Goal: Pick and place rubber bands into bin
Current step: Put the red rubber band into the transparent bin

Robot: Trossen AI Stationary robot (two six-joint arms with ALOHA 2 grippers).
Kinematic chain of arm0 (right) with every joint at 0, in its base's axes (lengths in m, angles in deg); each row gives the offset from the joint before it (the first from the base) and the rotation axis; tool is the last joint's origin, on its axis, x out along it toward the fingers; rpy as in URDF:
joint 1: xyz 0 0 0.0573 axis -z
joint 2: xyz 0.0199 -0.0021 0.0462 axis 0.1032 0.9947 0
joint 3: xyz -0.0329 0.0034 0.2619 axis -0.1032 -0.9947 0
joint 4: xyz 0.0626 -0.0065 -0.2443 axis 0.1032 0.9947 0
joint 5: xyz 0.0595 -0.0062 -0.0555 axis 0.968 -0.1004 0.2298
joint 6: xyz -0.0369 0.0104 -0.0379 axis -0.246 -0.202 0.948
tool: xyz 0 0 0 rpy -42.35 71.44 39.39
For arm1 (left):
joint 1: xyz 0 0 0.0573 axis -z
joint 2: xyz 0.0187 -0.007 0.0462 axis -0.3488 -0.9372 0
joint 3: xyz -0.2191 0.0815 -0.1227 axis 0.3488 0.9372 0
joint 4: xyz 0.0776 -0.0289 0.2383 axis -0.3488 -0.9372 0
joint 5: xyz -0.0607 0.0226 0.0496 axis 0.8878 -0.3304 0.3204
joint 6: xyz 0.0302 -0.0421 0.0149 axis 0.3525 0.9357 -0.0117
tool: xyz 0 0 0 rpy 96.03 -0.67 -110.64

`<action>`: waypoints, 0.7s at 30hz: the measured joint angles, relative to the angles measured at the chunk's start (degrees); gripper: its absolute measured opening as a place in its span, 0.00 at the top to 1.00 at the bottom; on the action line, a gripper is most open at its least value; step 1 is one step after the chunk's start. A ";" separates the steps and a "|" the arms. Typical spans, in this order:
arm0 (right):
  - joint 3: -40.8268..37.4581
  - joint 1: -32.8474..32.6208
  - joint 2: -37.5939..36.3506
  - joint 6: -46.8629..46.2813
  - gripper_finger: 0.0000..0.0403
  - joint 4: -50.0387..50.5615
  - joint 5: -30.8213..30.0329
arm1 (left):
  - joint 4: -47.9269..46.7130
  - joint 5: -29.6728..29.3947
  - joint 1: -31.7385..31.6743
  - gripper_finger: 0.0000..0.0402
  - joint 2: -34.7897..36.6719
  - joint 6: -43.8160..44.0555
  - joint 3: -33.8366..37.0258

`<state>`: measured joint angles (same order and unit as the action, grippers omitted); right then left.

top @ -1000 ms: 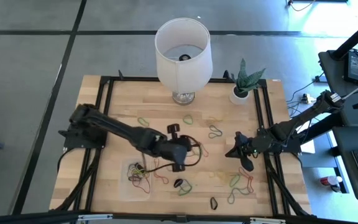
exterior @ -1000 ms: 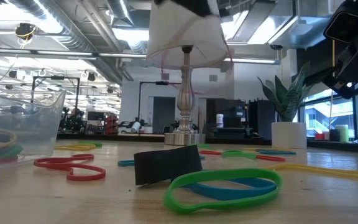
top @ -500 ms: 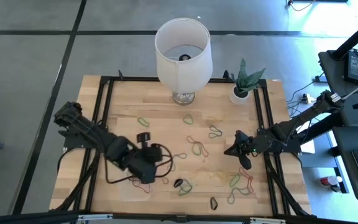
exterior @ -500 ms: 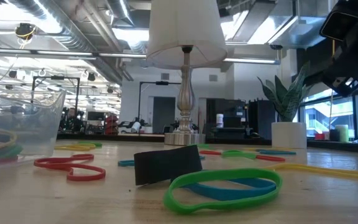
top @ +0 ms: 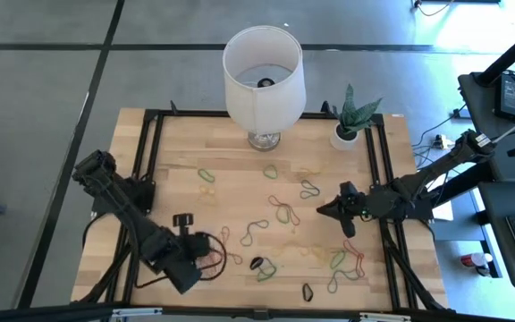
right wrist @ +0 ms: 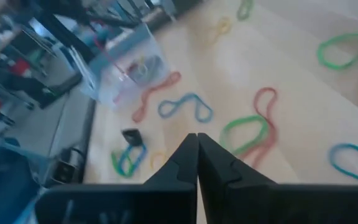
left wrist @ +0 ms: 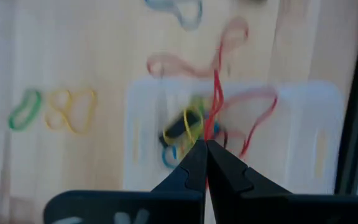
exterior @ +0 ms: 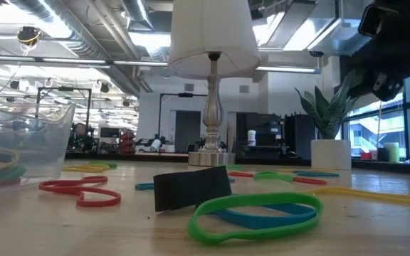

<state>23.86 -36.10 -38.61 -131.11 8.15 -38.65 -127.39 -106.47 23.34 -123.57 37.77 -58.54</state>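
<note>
My left gripper is shut on a red rubber band and hovers over the clear bin at the table's near left. In the high view my left arm covers most of the bin. The bin holds several coloured bands. More bands lie loose on the wood: red, green, green and red, black. My right gripper is shut and holds nothing. It hangs above the table's right side. My left gripper pinches the red rubber band by one end of its loop between its two shut fingertips, coming from above and pointing down. The band hangs below the fingers as a thin drawn-out strand over the bin. I cannot tell whether its lower end touches the bin.
A white lamp and a potted plant stand at the far edge. A small black block and a green band lie near the near edge. Black frame rails run along the table's sides.
My left gripper has travelled from the table's middle toward the near-left corner and now hangs over the bin with the red band. Its arm has folded back toward the left edge. My right gripper has shifted slightly toward the table's left and upward, staying shut.
</note>
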 joint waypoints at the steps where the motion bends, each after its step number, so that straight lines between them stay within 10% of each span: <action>1: 0.00 0.00 0.43 -0.15 0.99 -1.95 -0.04 | 0.16 0.97 0.58 1.00 0.00 -0.02 1.10; 21: 14.36 0.74 28.22 -4.26 1.00 -8.19 -0.43 | 33.98 8.72 1.13 1.00 0.98 -22.67 24.72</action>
<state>38.22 -35.36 -10.39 -135.36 -0.04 -39.09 -93.42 -97.75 24.47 -122.59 15.10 -33.82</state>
